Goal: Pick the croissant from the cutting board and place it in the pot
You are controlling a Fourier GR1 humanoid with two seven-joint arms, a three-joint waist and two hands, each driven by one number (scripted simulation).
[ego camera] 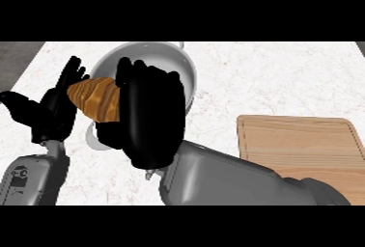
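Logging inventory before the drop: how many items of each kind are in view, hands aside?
croissant: 1, held by the right hand
pot: 1, beneath the croissant
cutting board: 1, nothing on its visible part
Total: 3

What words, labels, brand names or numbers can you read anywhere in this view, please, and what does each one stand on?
No text can be read in this view.
On the left forearm: a small dark mark, too small to read.
On the croissant, pot, cutting board and counter: no lettering shows.
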